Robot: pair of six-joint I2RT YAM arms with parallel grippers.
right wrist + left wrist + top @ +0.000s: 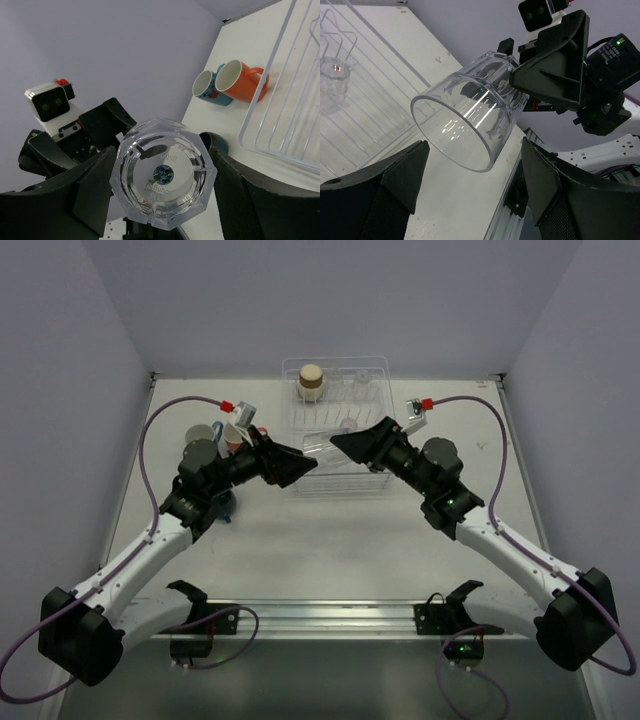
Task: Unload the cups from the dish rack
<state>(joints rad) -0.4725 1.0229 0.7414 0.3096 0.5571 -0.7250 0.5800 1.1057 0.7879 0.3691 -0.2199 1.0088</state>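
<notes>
A clear tumbler (162, 175) is in the air, gripped by its base between the fingers of my right gripper (164, 160). In the left wrist view the tumbler (470, 120) lies on its side with its mouth towards my left gripper (475, 150), which is open and empty just short of its rim. Both grippers, the left (298, 465) and the right (345, 445), meet over the near edge of the dish rack (288, 370). A brown cup (311, 382) and clear tumblers (347, 425) stand in the rack. An orange mug (242, 80) and a blue mug (210, 87) lie on the table left of the rack.
Another blue cup (216, 142) sits on the table under the left arm. A clear tumbler (332, 82) shows in the rack in the left wrist view. The walls close in the table at the left, right and back.
</notes>
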